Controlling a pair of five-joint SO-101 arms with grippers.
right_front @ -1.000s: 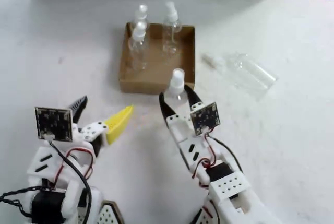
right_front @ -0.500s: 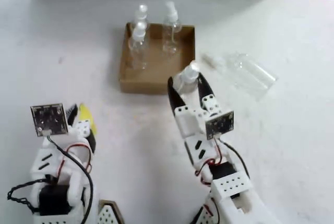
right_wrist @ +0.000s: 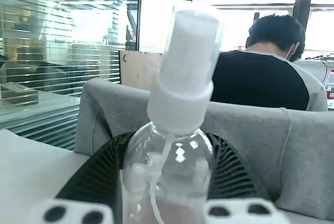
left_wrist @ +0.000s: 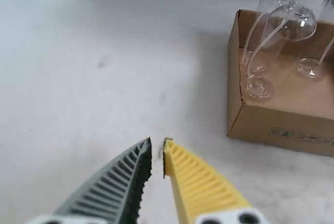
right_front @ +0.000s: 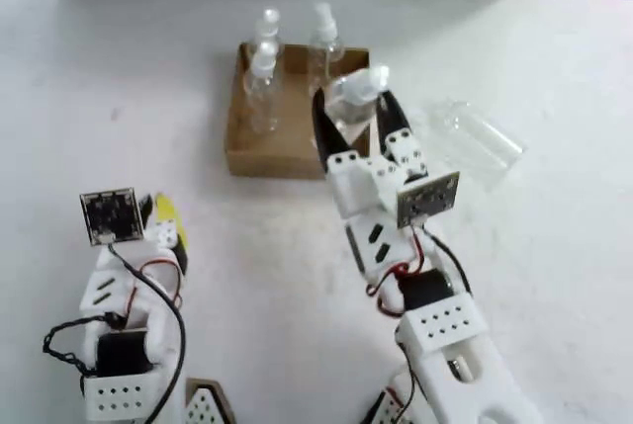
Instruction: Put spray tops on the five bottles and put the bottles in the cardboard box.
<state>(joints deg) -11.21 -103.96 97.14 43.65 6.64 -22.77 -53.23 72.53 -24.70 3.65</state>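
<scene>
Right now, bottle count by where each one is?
Bottles standing in box: 3
Bottle in right hand: 1
Bottle lying on table: 1
Total: 5

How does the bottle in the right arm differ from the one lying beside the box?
The held bottle sits in the right end effector near the box; the loose bottle rests on the table. The held bottle is nearly upright; the loose bottle lies on its side. Both are clear.
</scene>
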